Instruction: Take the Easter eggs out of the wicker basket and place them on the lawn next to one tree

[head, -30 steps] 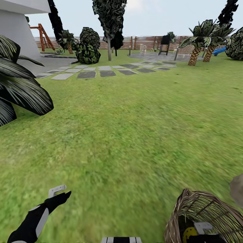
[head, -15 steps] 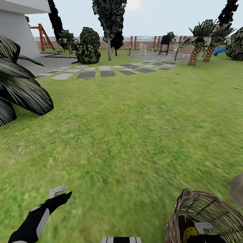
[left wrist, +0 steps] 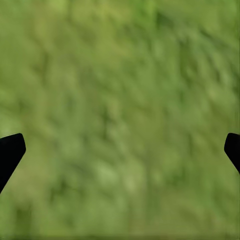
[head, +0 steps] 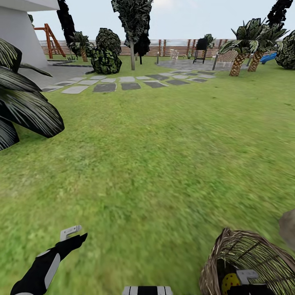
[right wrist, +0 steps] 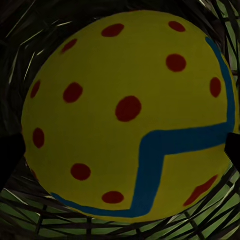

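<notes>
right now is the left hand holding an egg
No, in the left wrist view the left hand has its fingertips spread wide with just the lawn between them.

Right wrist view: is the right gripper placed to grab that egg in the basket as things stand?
Probably yes. The egg sits dead ahead between the fingertips, close up, nothing in front. The right gripper is already inside the wicker basket.
</notes>
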Available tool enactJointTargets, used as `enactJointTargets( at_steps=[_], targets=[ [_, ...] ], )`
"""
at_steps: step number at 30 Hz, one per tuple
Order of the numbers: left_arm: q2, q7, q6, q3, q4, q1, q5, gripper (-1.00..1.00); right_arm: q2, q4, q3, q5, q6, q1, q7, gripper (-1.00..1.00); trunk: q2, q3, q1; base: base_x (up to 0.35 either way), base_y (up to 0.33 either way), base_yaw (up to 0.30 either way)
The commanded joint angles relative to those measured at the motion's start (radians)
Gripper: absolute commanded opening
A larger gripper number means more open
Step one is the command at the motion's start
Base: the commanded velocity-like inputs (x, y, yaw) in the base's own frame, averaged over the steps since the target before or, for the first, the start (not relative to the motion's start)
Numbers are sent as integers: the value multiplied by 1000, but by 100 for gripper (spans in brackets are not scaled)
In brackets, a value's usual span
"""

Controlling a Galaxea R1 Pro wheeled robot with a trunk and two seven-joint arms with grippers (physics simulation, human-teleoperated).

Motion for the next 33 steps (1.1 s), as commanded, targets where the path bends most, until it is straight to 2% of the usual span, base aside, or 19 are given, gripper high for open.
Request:
enactJointTargets(
  at_steps=[1, 18, 22, 30, 31, 33],
  targets=[
    [-1, -5, 9, 4, -1, 0, 8, 100, 0, -2, 1, 2, 6, 0, 3, 100, 0, -1, 0, 0, 0, 0],
    [-6, -5, 9, 4, 0, 0, 7, 100, -1, -3, 2, 2, 3, 0, 5, 100, 0, -1, 0, 0, 0, 0],
    [-9, -5, 9, 4, 0, 0, 6, 100, -1, -3, 1, 2, 3, 0, 5, 100, -1, -16, 2, 0, 0, 0],
    [-11, -5, 9, 3, 0, 0, 6, 100, -1, -3, 1, 2, 3, 0, 5, 100, -1, -16, 2, 0, 0, 0],
    [-13, -5, 9, 3, 0, 0, 6, 100, -1, -4, 2, 1, 2, 0, 5, -100, -1, -16, 2, 0, 0, 0],
    [-17, -5, 9, 2, 0, 0, 6, 100, -6, -5, -1, 1, -24, 0, 4, -100, -1, -16, 2, 0, 0, 0]
  ],
)
